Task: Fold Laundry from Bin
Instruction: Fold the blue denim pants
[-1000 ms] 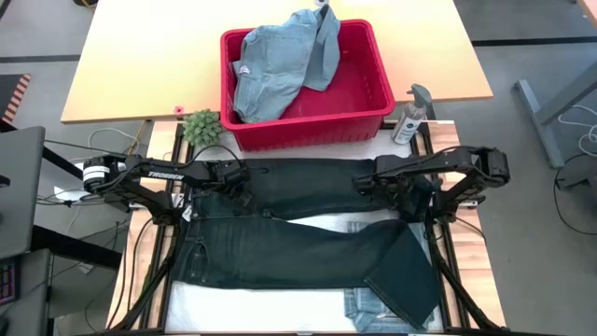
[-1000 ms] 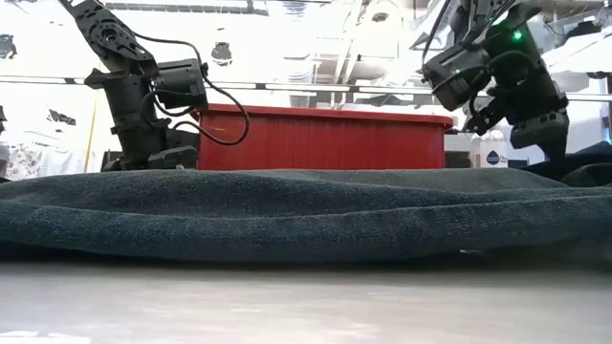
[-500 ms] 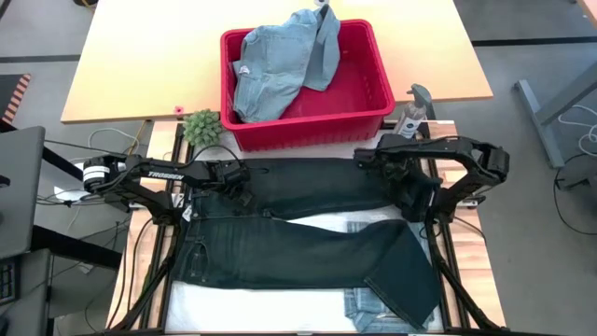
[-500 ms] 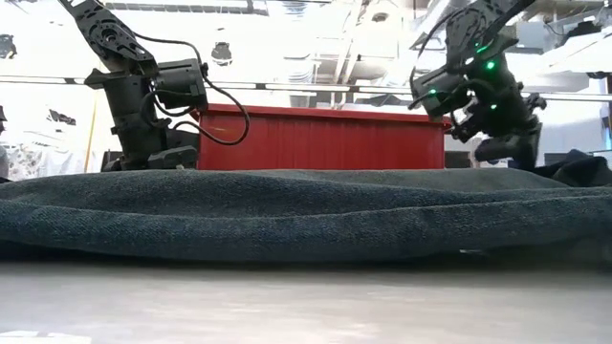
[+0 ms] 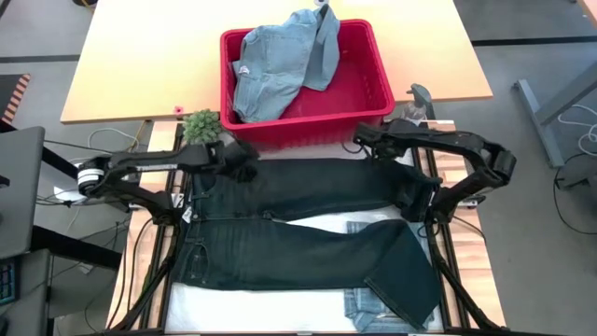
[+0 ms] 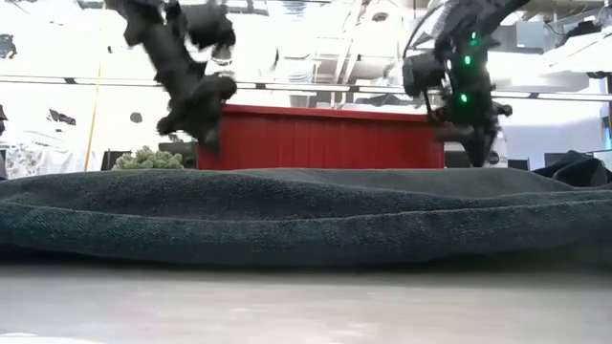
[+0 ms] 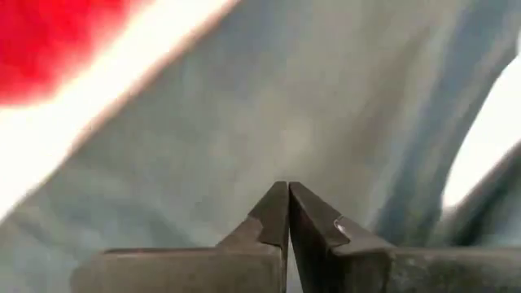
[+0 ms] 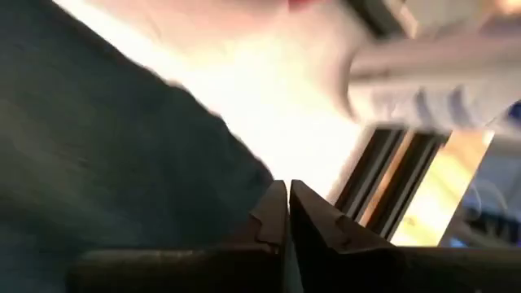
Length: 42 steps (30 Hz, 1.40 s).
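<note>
Above trousers, near bin: left tool, right tool raised, closed, empty.

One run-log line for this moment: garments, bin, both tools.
trousers: spread flat on table | bin: holds light blue denim garment | left tool: shut, empty, above trousers near bin | right tool: shut, empty, by bin front

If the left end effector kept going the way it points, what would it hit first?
Probably the dark trousers: the shut left end effector hovers over them, angled mostly down. Depth is uncertain.
</note>
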{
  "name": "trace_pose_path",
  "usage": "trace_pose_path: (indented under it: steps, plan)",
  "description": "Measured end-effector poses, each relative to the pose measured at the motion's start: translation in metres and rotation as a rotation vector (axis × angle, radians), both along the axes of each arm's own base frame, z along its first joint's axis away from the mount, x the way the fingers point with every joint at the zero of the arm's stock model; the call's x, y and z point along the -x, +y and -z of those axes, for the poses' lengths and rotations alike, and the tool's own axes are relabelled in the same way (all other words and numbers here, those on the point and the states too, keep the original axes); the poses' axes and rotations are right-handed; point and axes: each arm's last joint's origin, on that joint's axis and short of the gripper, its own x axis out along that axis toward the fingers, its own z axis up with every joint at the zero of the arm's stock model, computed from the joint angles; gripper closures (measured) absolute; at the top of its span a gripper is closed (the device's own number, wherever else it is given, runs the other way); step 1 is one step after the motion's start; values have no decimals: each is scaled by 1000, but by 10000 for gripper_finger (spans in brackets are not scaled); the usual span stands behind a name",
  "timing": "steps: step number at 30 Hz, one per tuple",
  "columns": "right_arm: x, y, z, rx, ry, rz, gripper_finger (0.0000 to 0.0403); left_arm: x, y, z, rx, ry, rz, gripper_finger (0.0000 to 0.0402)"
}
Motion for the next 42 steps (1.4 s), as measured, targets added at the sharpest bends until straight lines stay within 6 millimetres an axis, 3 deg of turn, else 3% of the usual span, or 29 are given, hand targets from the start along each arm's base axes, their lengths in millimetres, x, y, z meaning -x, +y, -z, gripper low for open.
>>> trace_pose_path:
  steps: [4, 8, 12, 16, 18, 20, 22, 29, 35, 42]
  plan:
    - [0, 2, -32, 69, -100, -20, 357, -6, 1, -77, -128, -244, 68, 401]
    - [4, 11, -53, 8, -247, -51, 357, 3, -19, -170, -189, -725, 328, 401]
    - [9, 23, -63, 4, -302, -77, 356, 44, -58, -262, -428, -1347, 529, 401]
    - [9, 31, -68, 19, -351, -71, 356, 95, -90, -311, -695, -1912, 693, 401]
    - [5, 33, -67, 21, -369, -68, 356, 109, -102, -321, -807, -2150, 714, 401]
    - [0, 34, -65, 22, -380, -78, 356, 116, -111, -326, -857, -2265, 699, 401]
    - [-6, 36, -63, 17, -379, -96, 356, 107, -118, -328, -862, -2243, 677, 401]
    - [-31, 45, -46, -44, -359, -169, 356, 33, -141, -317, -880, -2006, 591, 401]
    - [-55, 62, -29, -115, -354, -267, 356, 38, -138, -333, -901, -2054, 477, 401]
    - [-75, 109, -39, -310, -566, -523, 356, 21, -143, -331, -790, -1961, 609, 401]
